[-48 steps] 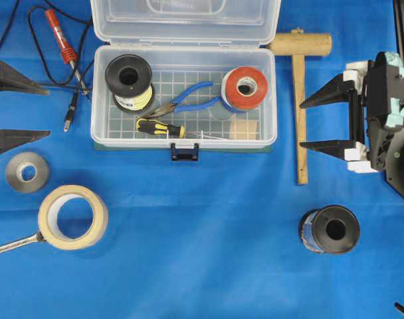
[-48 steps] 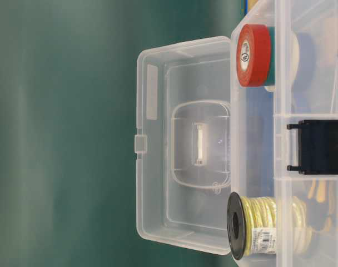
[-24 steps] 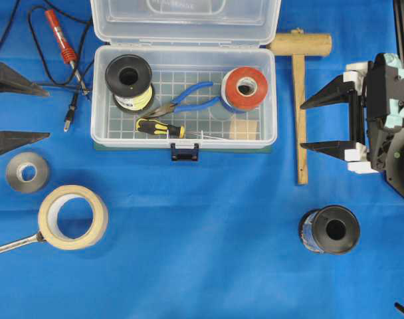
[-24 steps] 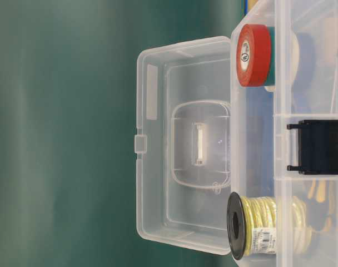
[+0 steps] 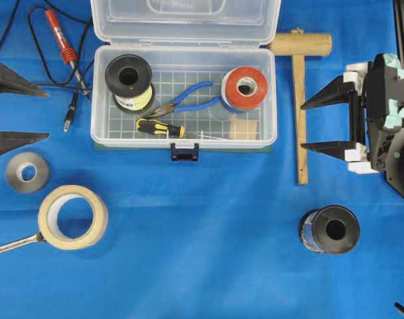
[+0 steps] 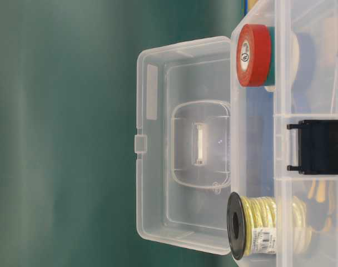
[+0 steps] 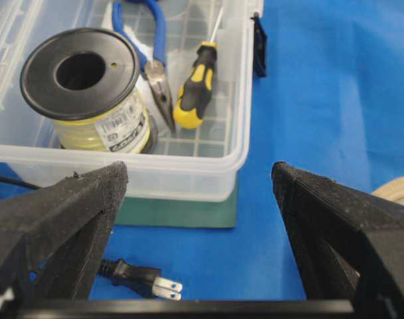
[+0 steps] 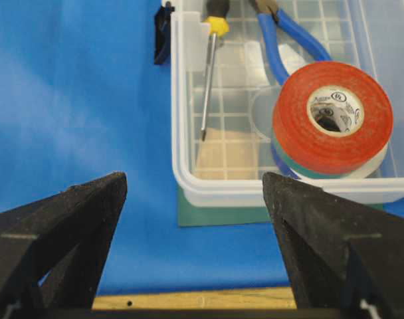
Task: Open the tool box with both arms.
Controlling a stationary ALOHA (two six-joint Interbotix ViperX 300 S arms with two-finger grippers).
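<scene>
The clear tool box [image 5: 222, 142] stands open at the back middle of the blue cloth, its lid [image 5: 185, 20] tipped back and its dark blue latch [image 5: 185, 152] hanging at the front. The table-level view shows the raised lid [image 6: 183, 144] from the front. My left gripper [image 5: 48, 113] is open at the left edge, well clear of the box, with nothing between its fingers. In the left wrist view the gripper [image 7: 199, 169] faces the box's left end. My right gripper [image 5: 302, 125] is open to the right of the box, above the mallet handle. The right wrist view has the gripper [image 8: 194, 178] facing the box's right end.
Inside the box lie a yellow wire spool [image 5: 128, 81], red tape [image 5: 244, 87], blue pliers [image 5: 189, 96] and a screwdriver [image 5: 160, 127]. A wooden mallet [image 5: 300, 100], black spool [image 5: 329, 230], masking tape [image 5: 73, 216], grey tape roll [image 5: 27, 172], soldering iron [image 5: 60, 36] and plug [image 7: 139, 279] surround it.
</scene>
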